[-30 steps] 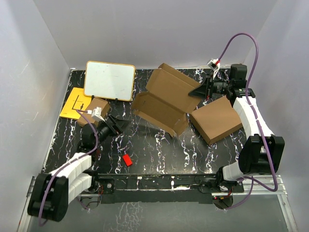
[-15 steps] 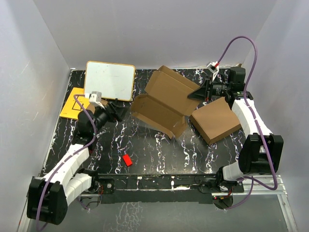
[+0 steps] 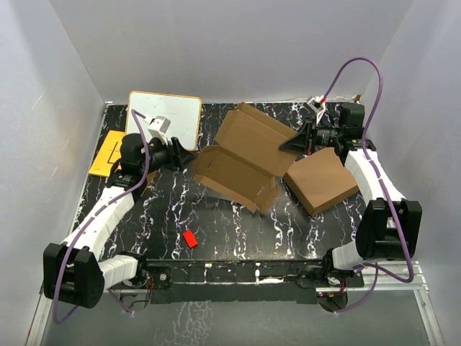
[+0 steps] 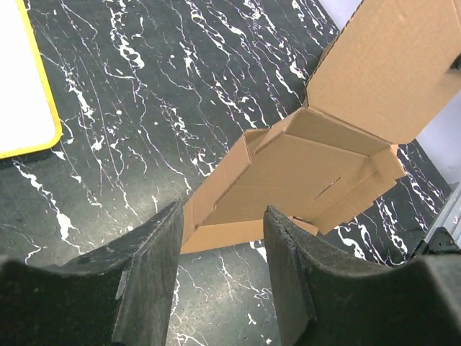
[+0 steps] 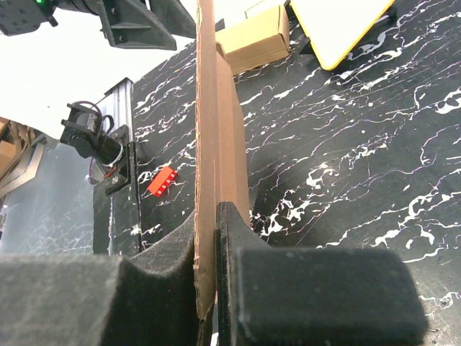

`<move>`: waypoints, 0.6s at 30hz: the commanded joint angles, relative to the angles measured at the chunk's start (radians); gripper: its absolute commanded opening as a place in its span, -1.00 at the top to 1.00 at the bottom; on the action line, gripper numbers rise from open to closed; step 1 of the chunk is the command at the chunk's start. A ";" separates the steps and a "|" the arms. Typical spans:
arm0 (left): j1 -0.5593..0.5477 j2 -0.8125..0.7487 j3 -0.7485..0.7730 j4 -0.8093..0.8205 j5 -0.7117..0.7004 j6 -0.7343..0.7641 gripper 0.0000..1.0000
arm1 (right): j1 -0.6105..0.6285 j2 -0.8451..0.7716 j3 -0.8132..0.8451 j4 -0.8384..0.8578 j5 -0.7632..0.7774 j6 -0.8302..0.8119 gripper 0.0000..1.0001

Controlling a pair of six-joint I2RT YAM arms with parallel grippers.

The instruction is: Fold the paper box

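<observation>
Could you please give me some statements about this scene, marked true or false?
1. The right gripper is shut on the lid of the paper box. True.
2. The left gripper grips the paper box. False: it is open, beside the box's left end.
3. The red block lies inside the paper box. False: it lies on the table, well outside the box.
4. A closed brown box sits right of the paper box. True.

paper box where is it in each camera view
Top external: paper box at table centre, lid panel raised.
Left wrist: centre to upper right, open, ahead of the left gripper.
Right wrist: edge-on panel at centre-left, clamped by the right gripper.
Shared landmark: yellow-framed whiteboard.
</observation>
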 commanded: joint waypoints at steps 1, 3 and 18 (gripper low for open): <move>-0.012 0.018 0.102 -0.088 0.041 0.069 0.08 | -0.005 -0.038 0.002 0.067 -0.045 -0.022 0.85; -0.014 0.028 0.081 -0.040 0.060 0.013 0.07 | -0.005 -0.039 0.002 0.067 -0.048 -0.023 0.85; -0.082 0.070 -0.002 0.085 -0.057 -0.005 0.07 | -0.005 -0.027 -0.010 0.069 -0.080 -0.034 0.85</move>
